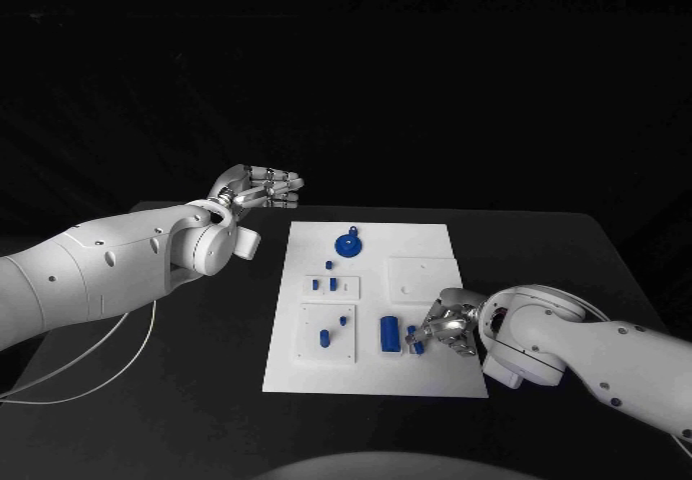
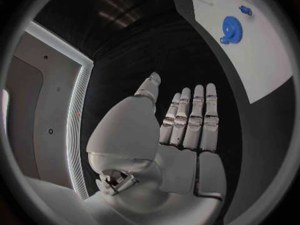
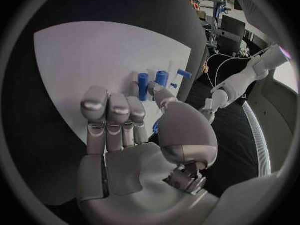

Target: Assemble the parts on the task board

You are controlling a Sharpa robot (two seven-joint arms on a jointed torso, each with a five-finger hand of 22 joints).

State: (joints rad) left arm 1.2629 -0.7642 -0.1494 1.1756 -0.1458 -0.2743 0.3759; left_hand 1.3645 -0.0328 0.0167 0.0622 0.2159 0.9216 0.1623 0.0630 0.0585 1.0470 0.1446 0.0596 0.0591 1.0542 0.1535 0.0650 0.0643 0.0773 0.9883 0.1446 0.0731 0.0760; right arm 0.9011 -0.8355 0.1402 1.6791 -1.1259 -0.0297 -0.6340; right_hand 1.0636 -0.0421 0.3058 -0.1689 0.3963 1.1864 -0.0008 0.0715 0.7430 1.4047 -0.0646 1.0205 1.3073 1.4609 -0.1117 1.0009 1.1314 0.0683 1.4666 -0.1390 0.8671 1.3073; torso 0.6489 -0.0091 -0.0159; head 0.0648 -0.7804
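- Mostly undone, I judge: blue gear [image 1: 348, 242], cylinder [image 1: 389, 333] and pegs lie loose on the task board [image 1: 433, 240].
- Right hand [image 1: 449, 325] fingers curl around a small blue part; left hand [image 1: 260, 187] released, holding nothing.

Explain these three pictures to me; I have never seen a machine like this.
This is a robot with two white arms, each ending in a silver hand. One picture looks down from its head at a black table; the two round ones come from cameras behind each wrist. On the table lies a white task board carrying small blue parts, among them a blue gear and a blue cylinder. The left hand is raised off the board with fingers straight, holding nothing. The right hand is down at the board's near right side by the blue parts; whether it grips one, I cannot tell.
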